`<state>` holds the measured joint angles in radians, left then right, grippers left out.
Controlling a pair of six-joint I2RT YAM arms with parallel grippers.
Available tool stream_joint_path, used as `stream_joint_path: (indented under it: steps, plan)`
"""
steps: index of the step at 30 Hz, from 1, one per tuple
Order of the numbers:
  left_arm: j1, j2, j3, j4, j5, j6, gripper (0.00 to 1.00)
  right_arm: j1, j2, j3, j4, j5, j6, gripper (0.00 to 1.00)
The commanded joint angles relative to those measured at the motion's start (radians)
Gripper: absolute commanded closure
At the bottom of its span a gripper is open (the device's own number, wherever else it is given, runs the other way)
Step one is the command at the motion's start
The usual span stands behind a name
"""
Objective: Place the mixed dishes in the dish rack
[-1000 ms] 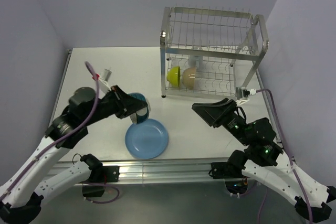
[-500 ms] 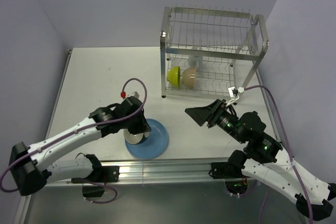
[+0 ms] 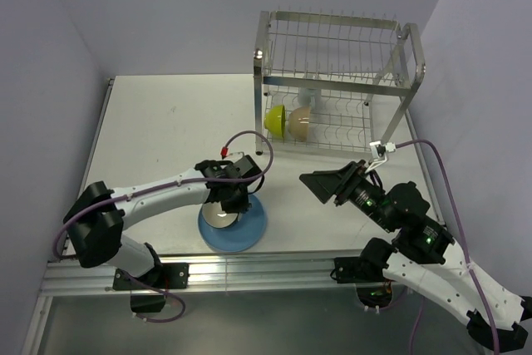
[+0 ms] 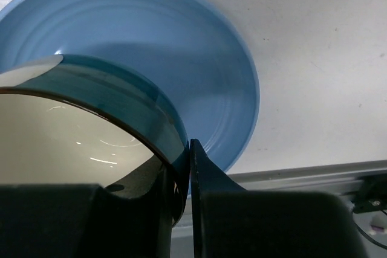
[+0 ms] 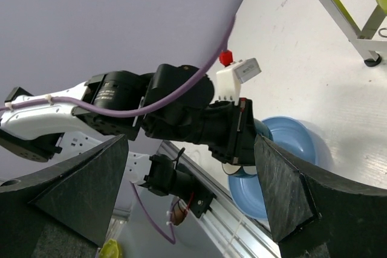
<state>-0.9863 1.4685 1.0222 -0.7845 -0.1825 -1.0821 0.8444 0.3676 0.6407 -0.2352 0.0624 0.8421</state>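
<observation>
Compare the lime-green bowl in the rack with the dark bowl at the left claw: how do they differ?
The lime-green bowl stands on edge in the lower tier of the dish rack; the dark bowl faces up over the blue plate, outside it. The left claw pinches the dark bowl's rim; nothing holds the green one. Both are round bowls.

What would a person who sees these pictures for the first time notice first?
The left gripper, near the front edge of the table, pinches the rim of the dark bowl with white inside over the large blue plate. At the far right stands the silver dish rack, with a lime-green bowl and a cream bowl on its lower shelf. The right gripper hangs open nearby.
</observation>
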Motion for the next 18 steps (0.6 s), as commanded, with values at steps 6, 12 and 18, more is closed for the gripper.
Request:
stream_joint_path:
  steps: [6, 12, 18]
  plan:
    - [-0.009, 0.11, 0.098, -0.004, -0.015, 0.079, 1.0, 0.005, 0.028, 0.028, -0.053, 0.022, -0.04, 0.09]
    - [-0.015, 0.131, 0.053, 0.056, 0.006, 0.068, 0.99, 0.005, 0.022, 0.028, -0.065, 0.031, -0.057, 0.09]
    - [-0.015, 0.13, 0.021, 0.09, 0.021, 0.06, 0.67, 0.005, 0.034, 0.037, -0.087, 0.043, -0.072, 0.09]
